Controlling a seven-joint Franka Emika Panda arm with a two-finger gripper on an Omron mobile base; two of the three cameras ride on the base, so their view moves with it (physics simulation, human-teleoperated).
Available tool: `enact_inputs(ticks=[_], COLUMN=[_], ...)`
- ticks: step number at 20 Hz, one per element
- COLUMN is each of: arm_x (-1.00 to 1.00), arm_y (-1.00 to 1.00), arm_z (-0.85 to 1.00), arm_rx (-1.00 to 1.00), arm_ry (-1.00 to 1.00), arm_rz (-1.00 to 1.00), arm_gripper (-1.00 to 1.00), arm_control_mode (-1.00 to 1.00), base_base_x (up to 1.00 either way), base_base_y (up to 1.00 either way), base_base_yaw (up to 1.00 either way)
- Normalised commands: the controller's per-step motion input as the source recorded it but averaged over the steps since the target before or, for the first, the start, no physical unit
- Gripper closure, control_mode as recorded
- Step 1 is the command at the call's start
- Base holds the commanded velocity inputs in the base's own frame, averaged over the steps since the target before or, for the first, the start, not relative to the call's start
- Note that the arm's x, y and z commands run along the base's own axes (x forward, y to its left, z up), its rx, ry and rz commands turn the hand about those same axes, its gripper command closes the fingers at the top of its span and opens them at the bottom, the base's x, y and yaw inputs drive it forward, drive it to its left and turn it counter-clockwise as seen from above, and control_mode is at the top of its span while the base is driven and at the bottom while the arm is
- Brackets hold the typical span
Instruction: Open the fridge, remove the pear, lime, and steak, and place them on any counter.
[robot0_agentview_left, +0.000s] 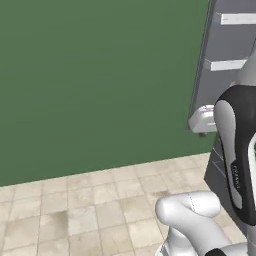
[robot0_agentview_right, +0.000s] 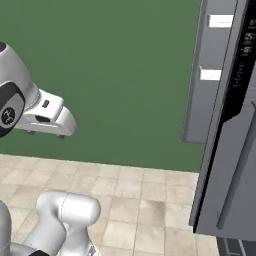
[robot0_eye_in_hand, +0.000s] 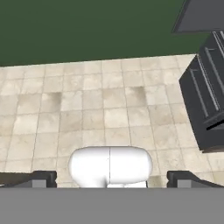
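green wall (robot0_agentview_left: 90, 75), fridge (robot0_agentview_right: 235, 165) (open) beside hand (robot0_agentview_right: 50, 117)

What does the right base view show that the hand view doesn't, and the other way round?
Right base view: the front of the fridge, with its black centre strip and a long bar handle, plus two white rails inside the open door. Hand view: the tool with its two dark fingertips set wide apart, and the dark lower drawers seen from above. Both: the green wall, the tiled floor and the open door.
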Motion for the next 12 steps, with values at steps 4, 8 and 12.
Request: enact_inputs(ticks=[4, 8, 12], arm_x=[0.00, 0.00, 0.00], arm_y=[0.00, 0.00, 0.00], arm_z=[0.00, 0.00, 0.00], arm_rx=[0.00, 0.00, 0.00], arm_ry=[0.00, 0.00, 0.00], arm_rz=[0.00, 0.00, 0.00], arm_gripper=[-1.00, -1.00, -1.00], arm_control_mode=[1.00, 1.00, 1.00], base_base_x=[0.00, 0.00, 0.31], base_base_y=[0.09, 0.40, 0.63], base_base_yaw=[-0.94, -0.82, -0.73])
